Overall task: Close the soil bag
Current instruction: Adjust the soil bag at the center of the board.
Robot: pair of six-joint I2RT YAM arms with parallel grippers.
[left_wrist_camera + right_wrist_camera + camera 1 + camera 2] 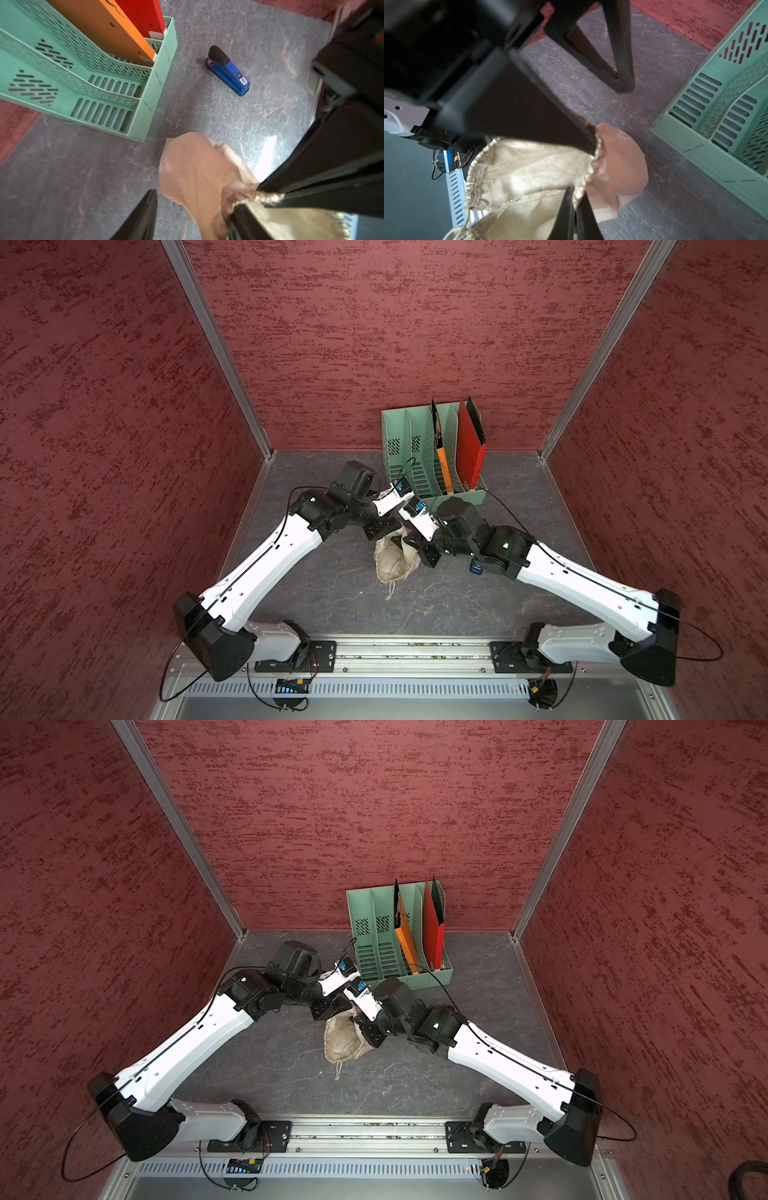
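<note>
bright, even light; white glare on the floor (268, 153); wrist views blur close to the lens

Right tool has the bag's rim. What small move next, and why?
Probably close the left tool on the bag's cloth near the rim: it stands open astride that cloth, at the gaping mouth of the bag, while the right tool pinches the rim. The rim likely has to be gripped and gathered to close the bag.
</note>
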